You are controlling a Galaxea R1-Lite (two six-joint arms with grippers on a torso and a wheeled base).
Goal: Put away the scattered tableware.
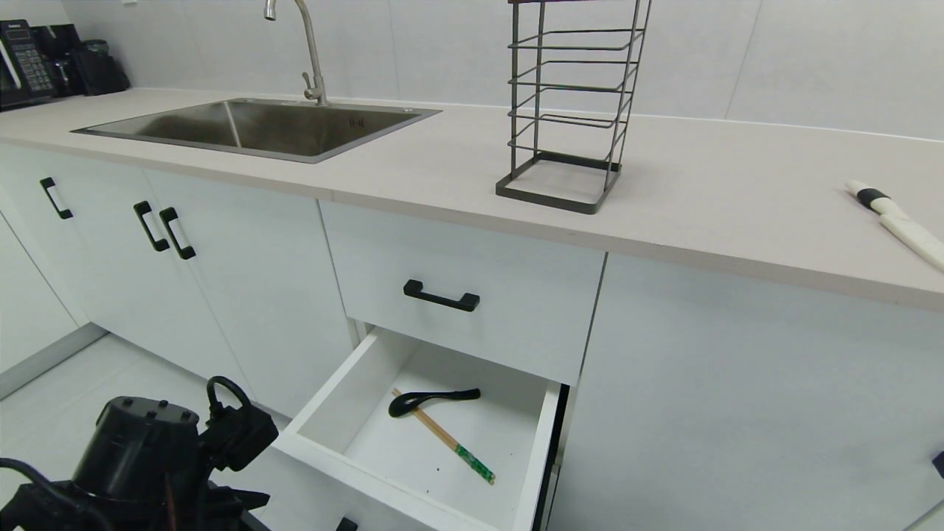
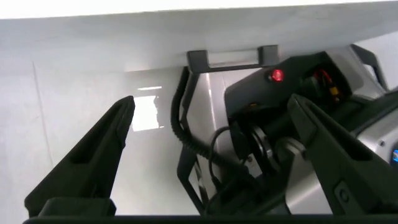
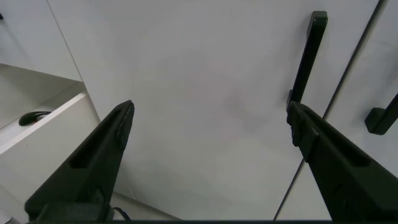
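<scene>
The step in hand, by my reading, is fetching the last loose piece. Low in front the drawer point(image 1: 335, 387) is standing open. A black spoon point(image 1: 431, 399) and a chopstick point(image 1: 442, 436) are already lying on its floor, crossing near the spoon's bowl. The knife point(image 1: 896, 221) is lying on the tabletop point(image 1: 700, 199), well off to the right and near the front edge. It is running off the edge of the head view, so I cannot tell which end is the blade.

The right arm is looking like the better choice for the knife. It is going to need to rise clear of the tabletop's overhang before reaching in. It should then come down across the knife's narrow width, close beside the black band. The knife is lying flat on a smooth surface, so the fingertips are going to have to press right down or it may skid away. Carried level, it can go in beside the spoon.

The left arm point(image 1: 147, 457) is hanging low at the near left, just off the drawer's corner. The left pincer point(image 2: 211, 102) is gaping wide with nothing in it. The right pincer point(image 3: 211, 107) is spread just as wide and is also empty. It is facing a door point(image 3: 205, 74) under the tabletop, with a door handle point(image 3: 314, 56) near one finger. Farther back, the rack point(image 1: 546, 200) and sink point(image 1: 258, 125) are standing out of the way.
</scene>
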